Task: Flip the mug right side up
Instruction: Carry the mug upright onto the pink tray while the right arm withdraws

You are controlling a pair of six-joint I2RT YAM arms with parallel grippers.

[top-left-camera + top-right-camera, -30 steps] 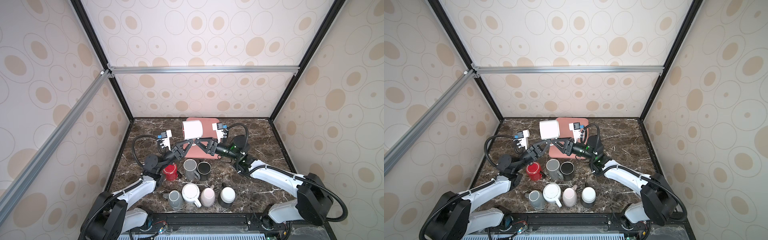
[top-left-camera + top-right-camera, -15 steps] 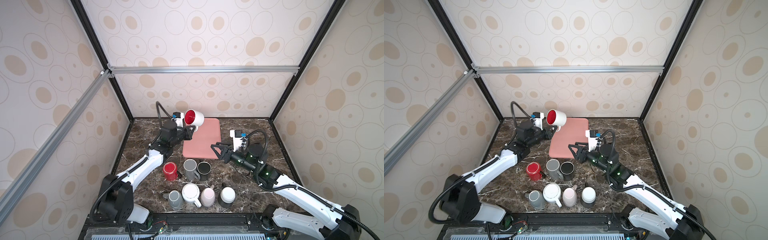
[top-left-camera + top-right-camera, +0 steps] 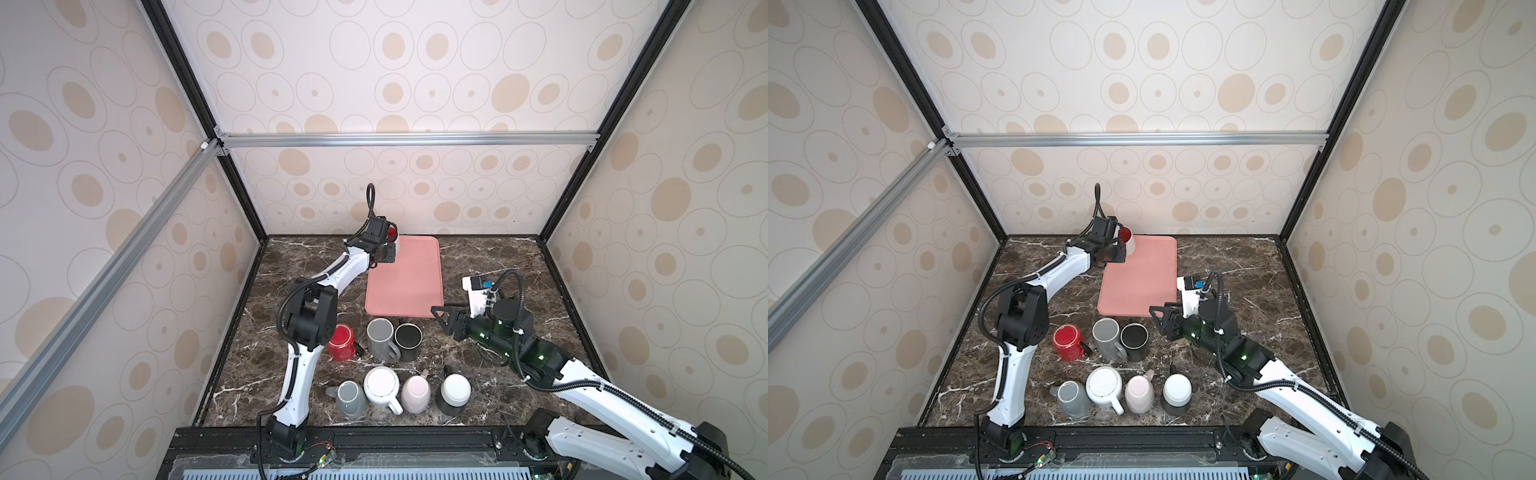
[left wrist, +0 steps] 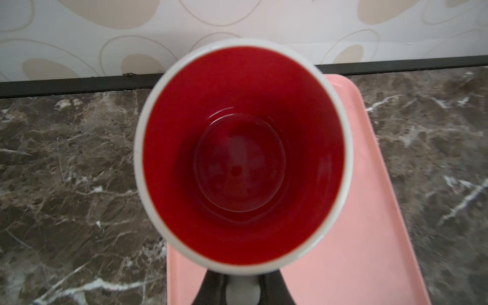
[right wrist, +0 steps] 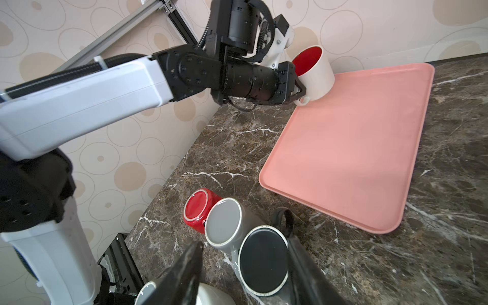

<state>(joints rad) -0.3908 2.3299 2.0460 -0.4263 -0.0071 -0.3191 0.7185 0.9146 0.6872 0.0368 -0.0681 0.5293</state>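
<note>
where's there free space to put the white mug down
Nearly all of the pink tray is bare; only the white mug is at its far left corner. The marble right of the tray is free too. Crowded: the mugs in front of the tray.

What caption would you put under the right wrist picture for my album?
Left gripper holds a white mug, mouth up, at the pink tray's corner.

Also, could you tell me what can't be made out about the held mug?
- Handle of white mug: right wrist view, mostly inside left gripper.
- Mug base against pink tray: both top views, left gripper covers it.
- Mug's outer wall: left wrist view, behind its own blurred rim.
</note>
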